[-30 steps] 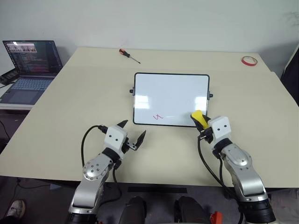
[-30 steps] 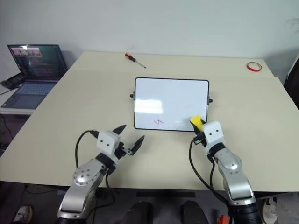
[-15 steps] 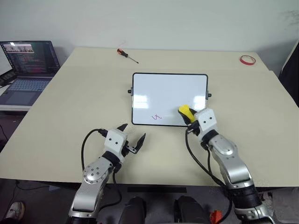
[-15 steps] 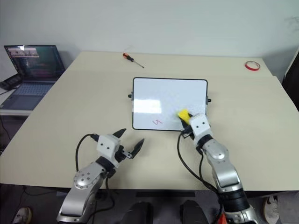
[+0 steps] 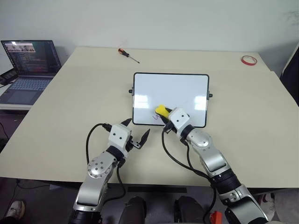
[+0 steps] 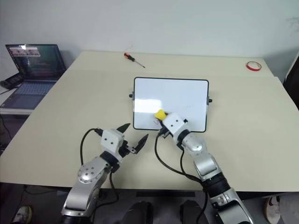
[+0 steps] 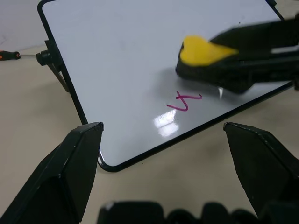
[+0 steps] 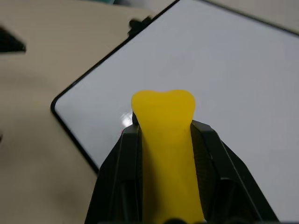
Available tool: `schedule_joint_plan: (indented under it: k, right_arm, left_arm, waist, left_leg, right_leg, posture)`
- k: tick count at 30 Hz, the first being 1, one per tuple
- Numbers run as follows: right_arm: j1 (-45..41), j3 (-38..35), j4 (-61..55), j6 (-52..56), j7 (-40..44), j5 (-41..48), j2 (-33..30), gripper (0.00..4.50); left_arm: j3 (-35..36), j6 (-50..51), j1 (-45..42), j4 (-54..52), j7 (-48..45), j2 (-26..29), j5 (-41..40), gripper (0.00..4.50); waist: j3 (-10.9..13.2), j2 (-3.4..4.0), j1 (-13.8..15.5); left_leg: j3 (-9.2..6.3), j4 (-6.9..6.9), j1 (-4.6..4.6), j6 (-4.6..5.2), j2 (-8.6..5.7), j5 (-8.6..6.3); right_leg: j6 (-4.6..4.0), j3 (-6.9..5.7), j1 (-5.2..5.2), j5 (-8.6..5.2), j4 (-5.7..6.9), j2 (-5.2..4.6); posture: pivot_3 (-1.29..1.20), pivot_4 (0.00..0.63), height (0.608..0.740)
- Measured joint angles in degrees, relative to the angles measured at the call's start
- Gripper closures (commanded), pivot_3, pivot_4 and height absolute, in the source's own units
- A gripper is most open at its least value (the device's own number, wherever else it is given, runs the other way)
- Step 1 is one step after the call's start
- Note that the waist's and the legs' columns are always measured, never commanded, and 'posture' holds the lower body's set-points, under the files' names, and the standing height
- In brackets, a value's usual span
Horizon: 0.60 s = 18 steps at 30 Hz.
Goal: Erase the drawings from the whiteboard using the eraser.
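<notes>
the right gripper [image 5: 164, 115] pinches the eraser [image 5: 162, 110], which looks soft and light and is best held at its middle, just above the last red drawing [image 7: 183, 101] on the whiteboard [image 5: 187, 91], while the left gripper [image 5: 136, 135] stands spread nearby.

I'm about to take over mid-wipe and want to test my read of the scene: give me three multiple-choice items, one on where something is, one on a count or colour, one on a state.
1. Where is the eraser?
A. Lying beside the laptop
B. Over the near part of the whiteboard, next to the red mark
C. On the table by the tape ring

2. How many red drawings show on the board?
A. One
B. Three
C. Four

3. How is the left gripper?
A. Shut on the screwdriver
B. Shut on the eraser
C. Open, holding nothing

Answers: 1 B, the yellow block held in the right gripper sits at the squiggle. 2 A, a single squiggle near the lower edge. 3 C, its fingers stand spread before the board.
</notes>
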Motion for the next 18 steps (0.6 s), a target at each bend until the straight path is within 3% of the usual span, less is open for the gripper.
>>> schedule_joint_plan:
  k: [18]
  right_arm:
    - [-6.73,4.01,7.91,-2.08,0.94,-5.66,1.94,3.4]
  left_arm:
    - [-1.14,1.54,1.19,-0.18,0.79,-0.46,0.09,0.0]
  waist:
    - [0.0,0.0,-0.06]
  left_leg:
    - [0.0,0.0,-0.01,0.0,0.02,0.0]
  right_leg:
    - [-0.01,0.01,-0.03,0.01,0.02,0.0]
  posture:
    - [0.0,0.15,0.74]
